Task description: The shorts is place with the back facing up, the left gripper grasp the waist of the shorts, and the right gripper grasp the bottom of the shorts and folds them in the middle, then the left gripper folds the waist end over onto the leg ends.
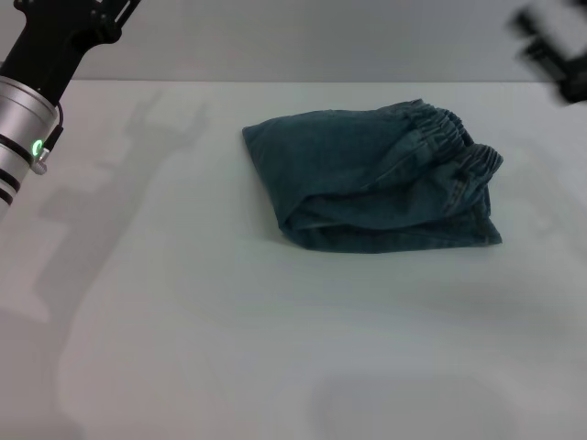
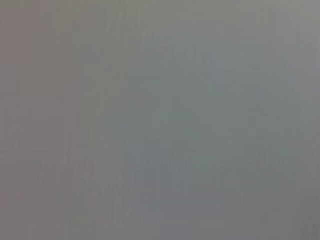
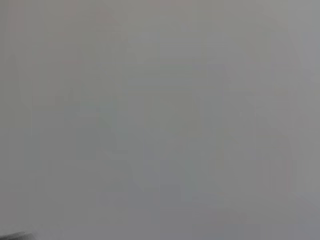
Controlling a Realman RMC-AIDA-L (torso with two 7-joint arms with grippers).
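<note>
Though folded, shorts (image 1: 371,179) hide leg ends.

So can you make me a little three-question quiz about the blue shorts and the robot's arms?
1. True or false: the shorts lie folded into a bundle on the table.
2. Which side of the bundle shows the waist: A) robot's left, B) robot's right?
3. Fill in: the left gripper and right gripper are both ____ the shorts.

Key: 1 true; 2 B; 3 away from (not touching).
</note>
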